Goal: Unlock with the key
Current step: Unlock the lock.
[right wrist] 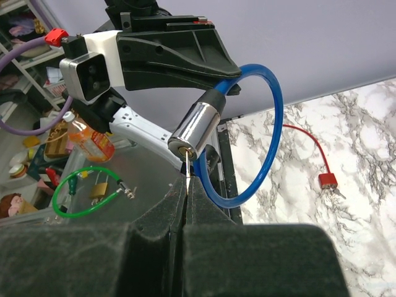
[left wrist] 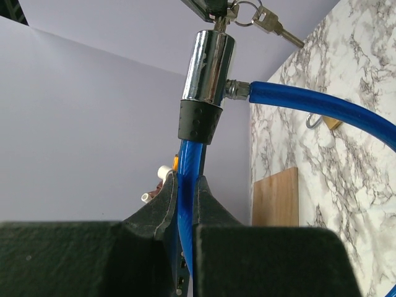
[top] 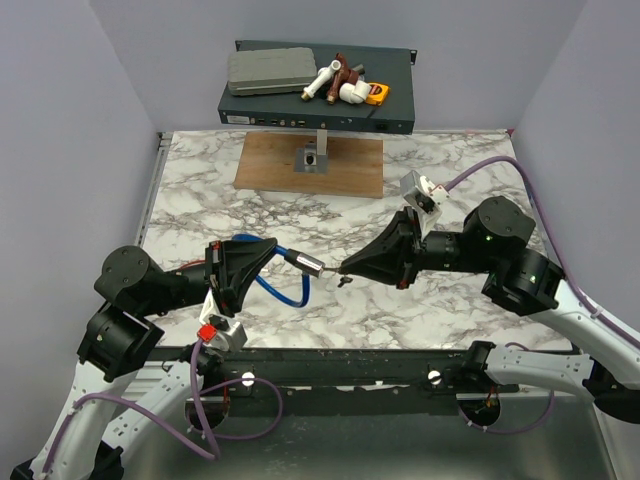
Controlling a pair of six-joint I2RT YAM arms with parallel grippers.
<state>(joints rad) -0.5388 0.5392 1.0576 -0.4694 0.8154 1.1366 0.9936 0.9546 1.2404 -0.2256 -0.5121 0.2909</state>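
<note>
A blue cable lock [top: 262, 285] hangs between the arms above the marble table [top: 450, 310]. My left gripper [left wrist: 184, 185] is shut on the blue cable [left wrist: 185, 158] just behind the black collar of its chrome cylinder [left wrist: 208, 65]. In the right wrist view, my right gripper [right wrist: 187, 185] is shut on the key [right wrist: 186, 164], whose thin blade enters the keyhole in the cylinder's end face [right wrist: 195, 131]. A key ring with a spare key [left wrist: 275, 25] dangles by the cylinder. From above, the right gripper [top: 345, 268] meets the cylinder [top: 307, 263] tip to tip.
A wooden board [top: 270, 165] with a small metal bracket [top: 310, 158] lies at the back, before a black box [top: 390, 112] carrying tools. A red strap with a red tag [right wrist: 327, 180] lies on the marble. A green cable with a brass padlock [right wrist: 93, 185] lies off the table.
</note>
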